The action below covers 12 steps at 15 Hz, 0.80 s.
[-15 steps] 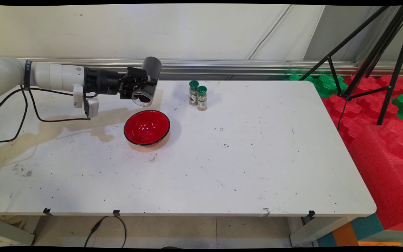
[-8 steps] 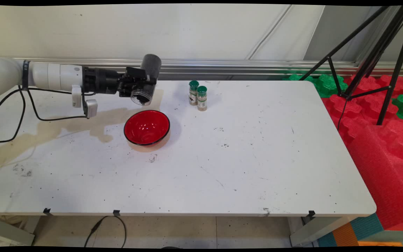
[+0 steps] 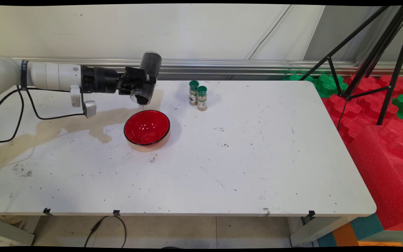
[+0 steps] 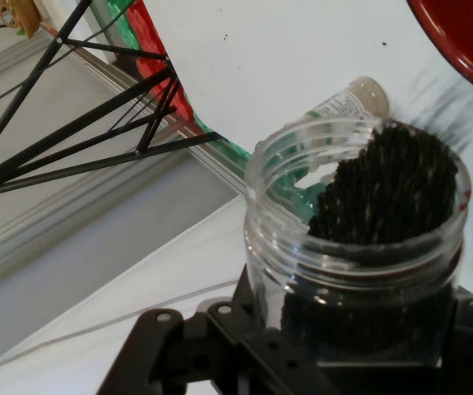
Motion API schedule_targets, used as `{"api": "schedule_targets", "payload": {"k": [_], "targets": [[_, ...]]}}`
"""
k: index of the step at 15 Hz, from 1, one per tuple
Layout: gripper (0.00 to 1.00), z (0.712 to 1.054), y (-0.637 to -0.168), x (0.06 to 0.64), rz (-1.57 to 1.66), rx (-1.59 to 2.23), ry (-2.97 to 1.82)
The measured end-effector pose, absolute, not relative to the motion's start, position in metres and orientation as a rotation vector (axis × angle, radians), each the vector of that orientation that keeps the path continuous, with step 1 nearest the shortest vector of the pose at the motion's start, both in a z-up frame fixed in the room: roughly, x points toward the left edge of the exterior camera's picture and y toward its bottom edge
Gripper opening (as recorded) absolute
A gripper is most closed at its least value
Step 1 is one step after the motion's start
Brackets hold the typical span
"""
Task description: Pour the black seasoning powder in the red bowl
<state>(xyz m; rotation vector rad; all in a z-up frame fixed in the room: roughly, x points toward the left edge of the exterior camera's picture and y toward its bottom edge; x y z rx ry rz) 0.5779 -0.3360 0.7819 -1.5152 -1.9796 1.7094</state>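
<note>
My gripper (image 3: 142, 84) is shut on a clear open jar (image 3: 146, 78) of dark seeds, held above the table behind a red bowl (image 3: 147, 127). The jar is tipped steeply, mouth down and toward the bowl's far rim. In the hand view the jar (image 4: 359, 239) fills the lower right, its dark contents piled up against the open mouth, with the red bowl's rim (image 4: 458, 37) at the top right corner. Two small green-capped spice jars (image 3: 198, 95) stand to the right of the gripper; one spice jar (image 4: 347, 99) shows past the jar's mouth.
The white table (image 3: 240, 157) carries the arm's tan shadow (image 3: 65, 126) at the left and dark specks. A black tripod (image 3: 369, 59) and red and green foam blocks (image 3: 380, 115) stand off the right edge. Black cables (image 3: 23, 112) hang from the arm.
The jar has tipped further, its closed end rising and its mouth turning downward; the hand has lifted slightly. Bowl and spice jars have not moved.
</note>
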Motion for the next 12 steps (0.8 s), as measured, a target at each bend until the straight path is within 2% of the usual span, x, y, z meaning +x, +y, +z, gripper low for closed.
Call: {"api": "schedule_targets", "payload": {"k": [12], "targets": [[0.00, 0.7839, -0.3353, 0.5779, 1.744, -1.573, -1.952]]}}
